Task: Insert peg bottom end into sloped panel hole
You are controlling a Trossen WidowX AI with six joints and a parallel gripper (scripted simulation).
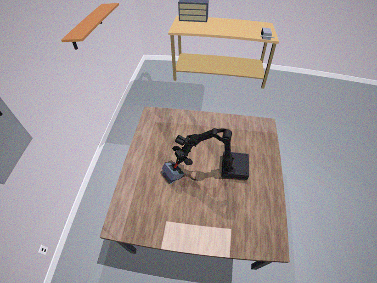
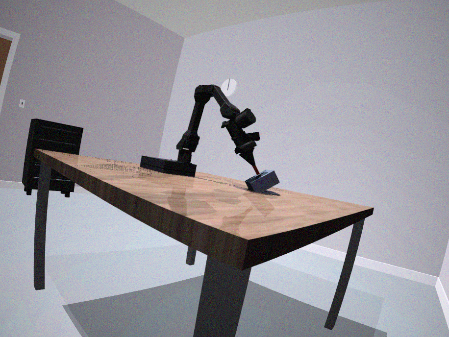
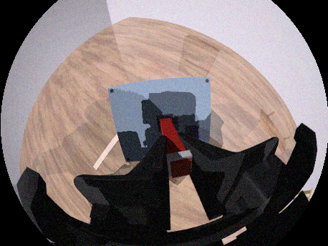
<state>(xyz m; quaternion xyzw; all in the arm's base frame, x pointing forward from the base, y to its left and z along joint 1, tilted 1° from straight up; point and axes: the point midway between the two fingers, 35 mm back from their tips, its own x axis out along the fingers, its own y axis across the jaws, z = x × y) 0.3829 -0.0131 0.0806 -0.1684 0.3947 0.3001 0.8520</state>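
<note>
Red peg [image 1: 176, 164] [image 2: 256, 169] [image 3: 172, 135], gripped, at the hole [image 3: 160, 117] of a sloped block.
Left to right, seen from above the bench [image 1: 251, 213] [image 2: 308, 213] [image 3: 79, 75]: one blue-grey sloped block [image 1: 172, 175] [image 2: 265, 181] [image 3: 130, 107]; one flat-sided peg, tilted, lower end at the hole, depth I cannot tell; one black pincer [image 1: 177, 159] [image 2: 253, 164] [image 3: 170, 138], narrow, closed on the peg; one bent black arm [image 1: 203, 135] [image 2: 197, 112]; one dark base [image 1: 244, 159] [image 2: 154, 163].

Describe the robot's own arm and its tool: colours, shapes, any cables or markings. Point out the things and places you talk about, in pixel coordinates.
The arm [image 1: 201, 135] [image 2: 197, 115] is black throughout, with slim links between bulkier, rounded joints. The tool [image 1: 176, 165] [image 2: 254, 164] [image 3: 170, 138] is black too, with two broad fingers that taper to narrow tips; the wrist view shows dark grey facets on them. I can make out no loose cables or lettering.
</note>
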